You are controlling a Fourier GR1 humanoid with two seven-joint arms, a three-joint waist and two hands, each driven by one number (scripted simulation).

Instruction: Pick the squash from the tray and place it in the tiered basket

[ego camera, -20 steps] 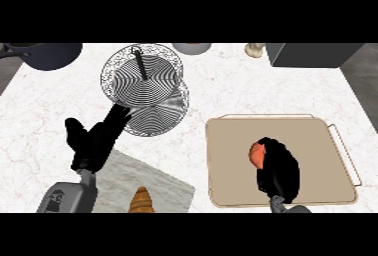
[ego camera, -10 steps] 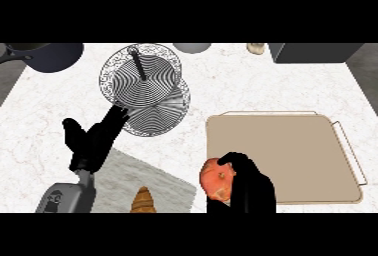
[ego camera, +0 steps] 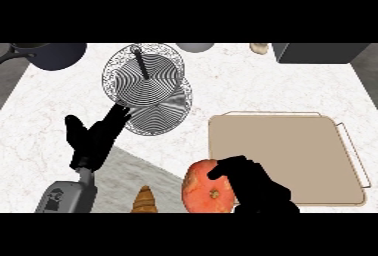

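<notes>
Right robot hand (ego camera: 255, 187) curled round round orange squash (ego camera: 207, 187), lower centre, left of beige tray (ego camera: 284, 150) | left robot hand (ego camera: 92, 142) open, lower left of wire tiered basket (ego camera: 148, 87)

Orange squash (ego camera: 208, 187), black hands, beige tray (ego camera: 288, 150), black-and-white wire-patterned tiered basket (ego camera: 148, 87), white marbled surface (ego camera: 244, 80), golden-brown croissant (ego camera: 145, 201), dark grey pan (ego camera: 55, 54)

No readable text or labels anywhere

Kitchen, white marble counter (ego camera: 295, 85), dark pan (ego camera: 55, 54) (top left), wire tiered basket (ego camera: 148, 87), beige tray (ego camera: 284, 150), croissant (ego camera: 145, 201)
</notes>
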